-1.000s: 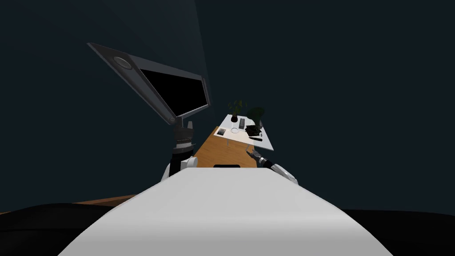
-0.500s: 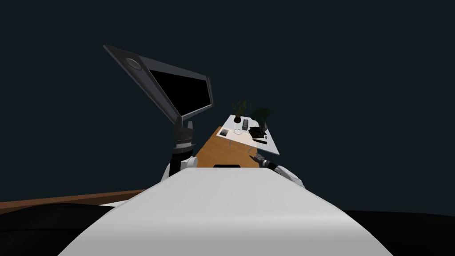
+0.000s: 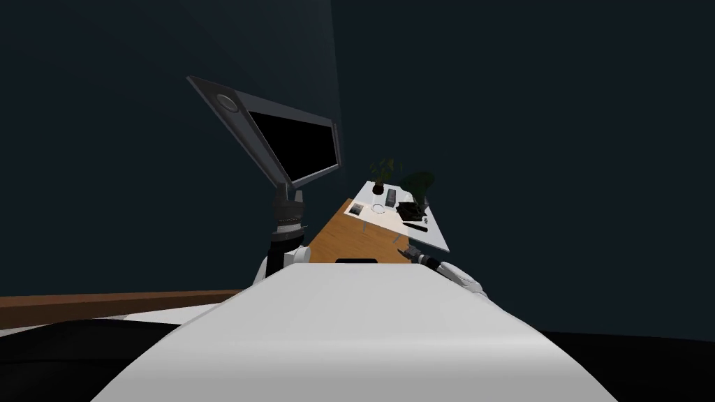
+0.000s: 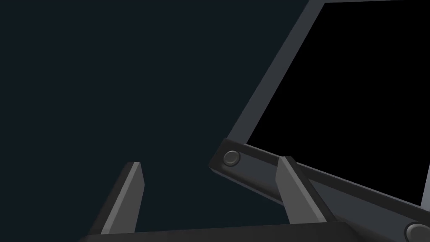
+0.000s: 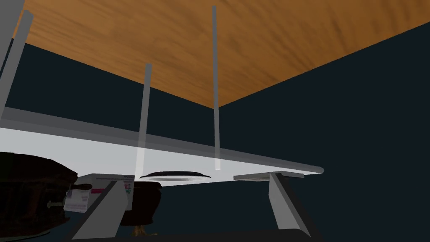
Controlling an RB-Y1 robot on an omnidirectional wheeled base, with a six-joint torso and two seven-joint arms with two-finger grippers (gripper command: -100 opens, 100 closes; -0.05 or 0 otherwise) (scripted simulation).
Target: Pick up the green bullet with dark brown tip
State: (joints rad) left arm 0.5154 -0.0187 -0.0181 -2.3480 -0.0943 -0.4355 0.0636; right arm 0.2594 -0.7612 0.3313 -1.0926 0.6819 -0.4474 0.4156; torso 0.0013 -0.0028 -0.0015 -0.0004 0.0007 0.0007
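Dark blue-grey walls close round a wooden floor (image 3: pixel 349 236) and a white table (image 3: pixel 434 239), which stands ahead and a little to the robot's right and is crowded with small things. The right gripper (image 5: pixel 196 178) is the nearer one, just short of the table's near edge. Its fingers are spread wide with nothing between them, and it looks low across the tabletop. Beyond its fingertips lie a shallow dark-rimmed dish (image 5: pixel 174 175), a small box with pink print (image 5: pixel 107 185) and a dark brown lump (image 5: pixel 29 201) off to one side. The green bullet cannot be picked out in any view (too small among the clutter). By my judgement it lies somewhere on that table, farther along it from the right gripper, so the reach goes forward over the near edge. Its long axis cannot be read, and the brown lump may hide it. The left gripper (image 3: pixel 290 195) is raised high, well apart from the table, fingers equally wide and empty.
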